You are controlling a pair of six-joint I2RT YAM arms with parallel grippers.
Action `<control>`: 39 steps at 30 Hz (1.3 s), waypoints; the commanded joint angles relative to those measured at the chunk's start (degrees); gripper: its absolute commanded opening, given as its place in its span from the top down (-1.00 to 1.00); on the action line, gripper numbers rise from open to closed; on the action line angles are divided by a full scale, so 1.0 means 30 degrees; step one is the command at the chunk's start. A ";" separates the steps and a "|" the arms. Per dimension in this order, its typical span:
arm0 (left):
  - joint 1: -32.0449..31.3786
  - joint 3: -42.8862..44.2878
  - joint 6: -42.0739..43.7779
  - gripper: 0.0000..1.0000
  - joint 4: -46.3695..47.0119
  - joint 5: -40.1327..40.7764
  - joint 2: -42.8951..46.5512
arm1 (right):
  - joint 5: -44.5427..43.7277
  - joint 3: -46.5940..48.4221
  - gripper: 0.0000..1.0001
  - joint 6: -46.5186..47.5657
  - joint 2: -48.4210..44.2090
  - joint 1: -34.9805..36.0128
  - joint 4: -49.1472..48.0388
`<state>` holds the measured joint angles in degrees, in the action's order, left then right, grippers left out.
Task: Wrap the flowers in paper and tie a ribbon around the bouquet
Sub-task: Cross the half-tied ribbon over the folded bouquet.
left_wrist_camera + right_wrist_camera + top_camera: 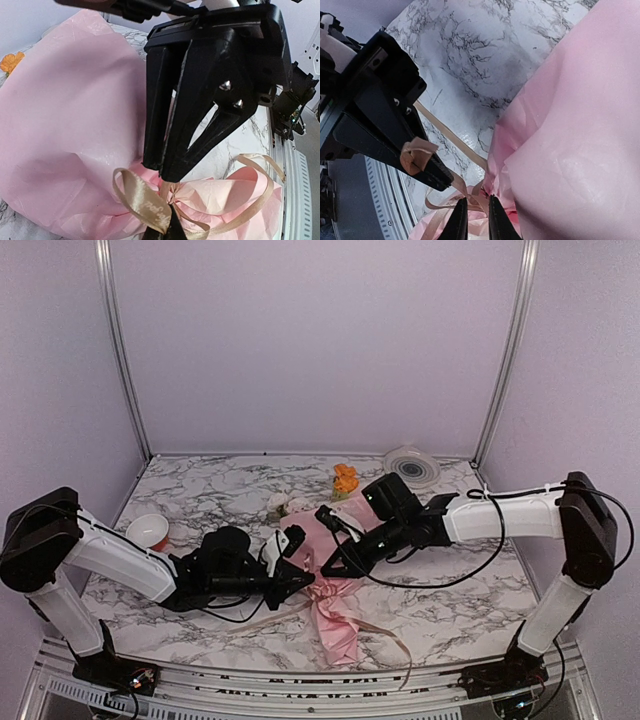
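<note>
The bouquet [318, 540] lies mid-table as a pink paper [65, 125] cone. Its flowers [345, 480], one orange bloom and pale roses [280, 505], are at the far wide end. The tan ribbon [142, 202] is tied round the pinched waist, with loose loops trailing. My left gripper [305, 580] comes in from the left, shut on a ribbon loop; the folded ribbon shows in its tip [417, 155]. My right gripper [476, 205] reaches in from the right. Its jaws are slightly open around ribbon strands at the knot [172, 187]. The two gripper tips nearly touch.
A round white-grey disc [412, 465] sits at the back right. A white bowl with an orange-tinted inside [148, 532] stands at the left beside my left arm. A ribbon tail [398, 645] curls toward the metal rail at the front edge. The paper's gathered lower end [335, 630] spreads forward.
</note>
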<state>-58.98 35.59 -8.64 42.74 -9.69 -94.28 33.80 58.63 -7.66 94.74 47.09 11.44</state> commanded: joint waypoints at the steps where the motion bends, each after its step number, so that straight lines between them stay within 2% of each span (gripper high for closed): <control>1: 0.0205 -0.0337 -0.0252 1.00 0.1009 -0.0848 -0.0415 | -0.1545 0.1386 0.69 0.2146 0.0647 0.0189 0.2524; 10: 0.0382 -0.0851 -0.0713 1.00 0.1601 -0.1022 -0.0674 | -0.0948 0.1020 0.48 0.3033 0.1346 0.0773 0.2966; 14: 0.0467 -0.0795 -0.0832 1.00 0.1654 -0.1134 -0.0805 | -0.1579 0.1091 0.40 0.3210 0.1892 0.0914 0.2678; 16: 0.0560 -0.0791 -0.0908 1.00 0.1661 -0.1190 -0.0851 | -0.1378 0.1353 0.55 0.3331 0.2294 0.0911 0.2732; 19: 0.0653 -0.0870 -0.0998 1.00 0.1690 -0.1194 -0.0836 | -0.1132 0.1370 0.88 0.3436 0.2221 0.0885 0.2652; 21: 0.0699 -0.0956 -0.1089 1.00 0.1747 -0.1167 -0.0870 | -0.1046 0.1345 0.99 0.3402 0.1877 0.0859 0.2577; 35: 0.0908 -0.1230 -0.1818 1.00 0.1895 -0.1216 -0.1561 | 0.1084 -0.0164 1.00 0.1478 -0.0526 0.0486 0.0320; 37: 0.0965 -0.1232 -0.1935 1.00 0.1923 -0.1253 -0.1618 | 0.1186 -0.0394 1.00 0.1297 -0.0626 -0.0168 0.0015; 39: 0.1023 -0.1245 -0.2031 0.93 0.1925 -0.1314 -0.1649 | 0.1382 -0.0582 1.00 0.1057 -0.0635 -0.0296 -0.0394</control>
<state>-56.55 32.49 -13.78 46.57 -12.75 -98.45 35.68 57.71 -2.24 94.15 47.92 14.09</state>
